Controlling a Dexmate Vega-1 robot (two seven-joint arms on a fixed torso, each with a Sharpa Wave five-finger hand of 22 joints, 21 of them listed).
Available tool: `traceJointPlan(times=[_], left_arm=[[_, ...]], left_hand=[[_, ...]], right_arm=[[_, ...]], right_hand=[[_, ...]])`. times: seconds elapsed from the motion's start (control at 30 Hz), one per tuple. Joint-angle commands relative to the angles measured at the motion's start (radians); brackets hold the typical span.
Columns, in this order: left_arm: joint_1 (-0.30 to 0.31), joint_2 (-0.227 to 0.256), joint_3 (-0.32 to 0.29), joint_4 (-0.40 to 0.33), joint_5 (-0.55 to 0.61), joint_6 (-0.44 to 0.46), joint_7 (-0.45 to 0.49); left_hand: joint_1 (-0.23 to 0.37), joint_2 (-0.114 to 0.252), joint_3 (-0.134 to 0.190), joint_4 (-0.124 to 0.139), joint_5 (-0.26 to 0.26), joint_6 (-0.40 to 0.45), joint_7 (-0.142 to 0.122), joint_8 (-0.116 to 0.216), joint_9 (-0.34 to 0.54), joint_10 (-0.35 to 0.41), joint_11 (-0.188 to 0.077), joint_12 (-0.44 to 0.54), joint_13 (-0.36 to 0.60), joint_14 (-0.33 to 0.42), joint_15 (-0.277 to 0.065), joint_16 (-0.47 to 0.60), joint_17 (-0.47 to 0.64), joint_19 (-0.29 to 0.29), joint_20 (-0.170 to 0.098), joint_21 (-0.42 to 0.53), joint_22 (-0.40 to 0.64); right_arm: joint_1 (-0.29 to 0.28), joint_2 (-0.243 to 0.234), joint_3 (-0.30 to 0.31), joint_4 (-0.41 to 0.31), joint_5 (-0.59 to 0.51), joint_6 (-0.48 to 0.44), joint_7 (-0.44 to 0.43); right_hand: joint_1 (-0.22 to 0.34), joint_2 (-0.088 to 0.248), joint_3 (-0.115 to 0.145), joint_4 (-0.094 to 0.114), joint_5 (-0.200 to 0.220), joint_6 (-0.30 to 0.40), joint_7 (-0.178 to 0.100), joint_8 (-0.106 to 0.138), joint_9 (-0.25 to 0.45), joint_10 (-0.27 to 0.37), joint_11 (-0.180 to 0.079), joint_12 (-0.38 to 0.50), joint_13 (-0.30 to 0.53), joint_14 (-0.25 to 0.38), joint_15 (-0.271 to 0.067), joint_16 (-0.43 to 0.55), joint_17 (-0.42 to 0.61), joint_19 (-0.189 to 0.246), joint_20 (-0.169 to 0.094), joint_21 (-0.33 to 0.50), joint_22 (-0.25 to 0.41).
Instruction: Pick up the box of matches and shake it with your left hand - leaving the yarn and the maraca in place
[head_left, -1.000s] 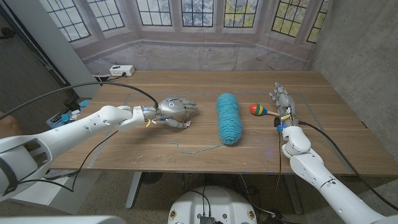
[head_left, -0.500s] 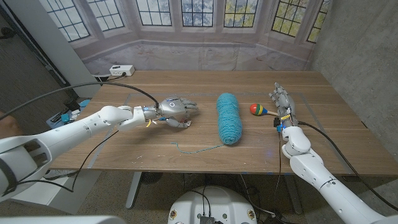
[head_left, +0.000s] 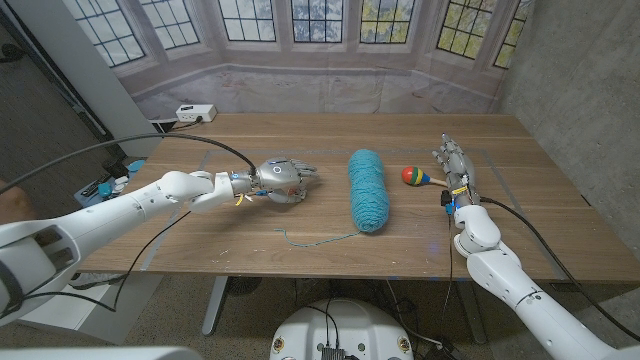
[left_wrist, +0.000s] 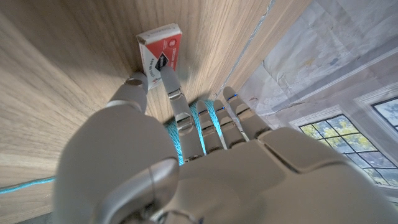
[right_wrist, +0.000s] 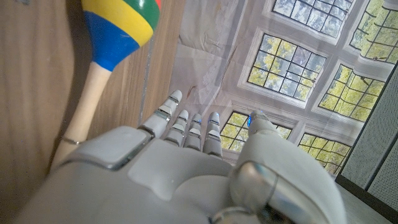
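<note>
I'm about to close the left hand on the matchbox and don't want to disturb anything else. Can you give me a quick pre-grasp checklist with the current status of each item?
1. Left hand over the box of matches: ok; the left wrist view shows fingertips at the box.
2. Box actually gripped: cannot tell; the fingers touch its edge, but no enclosing hold shows.
3. Box lying flat on the table: no, it is tilted.
4. Yarn apart from the left hand: ok, a gap shows in the head view.
5. Maraca in place beside the yarn: ok.
6. Right hand holding nothing, next to the maraca: ok.
</note>
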Motion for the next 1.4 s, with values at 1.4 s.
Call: traceJointPlan(times=[1.4], left_arm=[[0.091, 0.053, -0.128, -0.122, -0.057, 0.036, -0.095]], left_hand=[[-0.006, 0.039, 0.002, 0.006, 0.003, -0.276, 0.06, -0.181, -0.095, -0.085, 0.031, -0.03, 0.006, -0.036, 0.024, -0.014, -0.001, -0.024, 0.005, -0.01, 0.003]], right_arm=[[-0.051, -0.045, 0.019, -0.095, 0.006, -0.061, -0.015]], right_hand=[[-0.002, 0.007, 0.012, 0.001, -0.001, 0.011, -0.001, 0.003, 0.001, 0.008, 0.001, 0.003, 0.005, 0.008, -0.015, 0.003, 0.005, 0.008, -0.064, 0.002, 0.002]])
